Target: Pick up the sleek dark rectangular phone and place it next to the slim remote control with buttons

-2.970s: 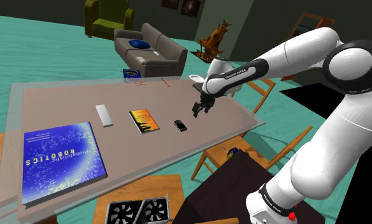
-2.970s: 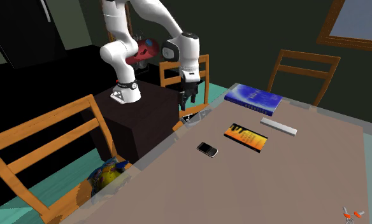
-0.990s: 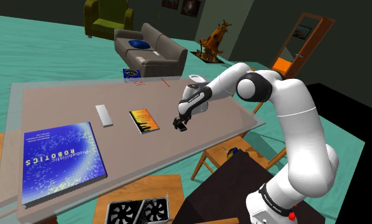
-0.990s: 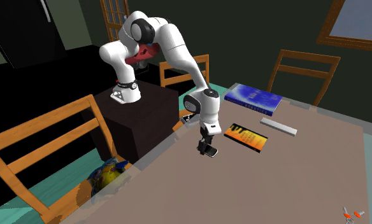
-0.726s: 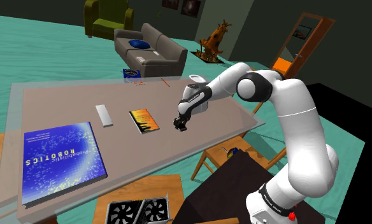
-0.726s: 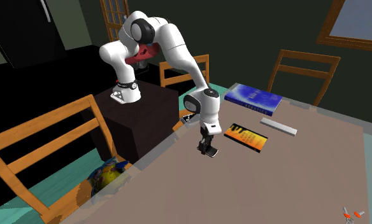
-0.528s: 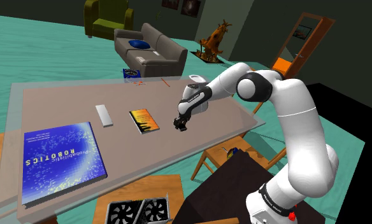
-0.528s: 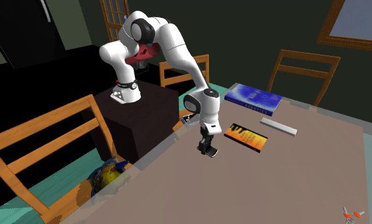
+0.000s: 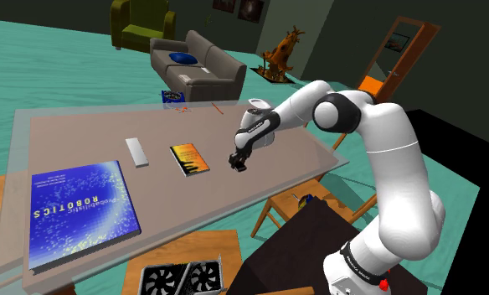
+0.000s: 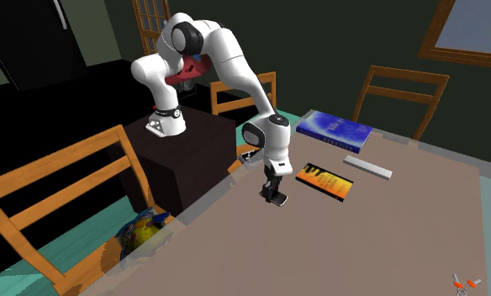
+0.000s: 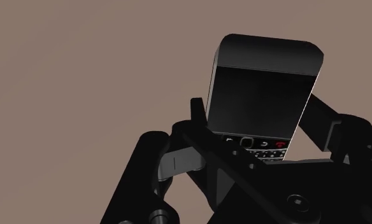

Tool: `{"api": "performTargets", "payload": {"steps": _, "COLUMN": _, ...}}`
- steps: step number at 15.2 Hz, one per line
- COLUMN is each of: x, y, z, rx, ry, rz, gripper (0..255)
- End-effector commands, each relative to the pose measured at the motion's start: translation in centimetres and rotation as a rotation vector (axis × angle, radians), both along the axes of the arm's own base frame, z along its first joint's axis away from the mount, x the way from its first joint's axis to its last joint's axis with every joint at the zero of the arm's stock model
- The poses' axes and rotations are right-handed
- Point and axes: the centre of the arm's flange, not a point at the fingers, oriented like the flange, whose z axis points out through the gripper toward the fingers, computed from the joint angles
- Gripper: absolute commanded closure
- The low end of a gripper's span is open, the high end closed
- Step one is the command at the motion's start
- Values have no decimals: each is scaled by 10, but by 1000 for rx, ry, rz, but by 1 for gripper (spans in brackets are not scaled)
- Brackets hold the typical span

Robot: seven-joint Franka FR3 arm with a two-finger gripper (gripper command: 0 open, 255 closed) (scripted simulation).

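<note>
Taking the shoulder view from its left, with the orange book point(image 9: 189, 158) as the mark: the large blue book point(image 9: 79, 209) lies well to its left and nearer the camera. The slim pale remote point(image 9: 136, 152) lies to its left and apart from it. Just to its right, the gripper point(image 9: 237, 163) is down at the table point(image 9: 259, 188), its fingers point(image 11: 197, 118) pressed against the long sides of the dark phone point(image 11: 264, 89). Whether the phone is off the surface I cannot tell. The clasp sits at the keypad end, so the screen end sticks out, and I judge it may pivot or slide free during the carry. The orange book lies between phone and remote, so a low lift could snag its edge. A hasty set-down could shove the remote or land on the blue book.
</note>
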Motion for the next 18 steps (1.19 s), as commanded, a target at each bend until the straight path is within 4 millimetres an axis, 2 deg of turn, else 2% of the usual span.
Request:
{"api": "performTargets", "payload": {"steps": 1, "x": 0, "y": 0, "z": 9, "rx": 0, "ry": 0, "rz": 0, "gripper": 255}}
{"api": "performTargets", "payload": {"steps": 14, "x": 0, "y": 0, "z": 78, "rx": 0, "ry": 0, "rz": 0, "gripper": 255}}
{"api": "performTargets", "payload": {"steps": 18, "x": 12, "y": 52, "z": 78, "rx": 0, "ry": 0, "rz": 0, "gripper": 255}}
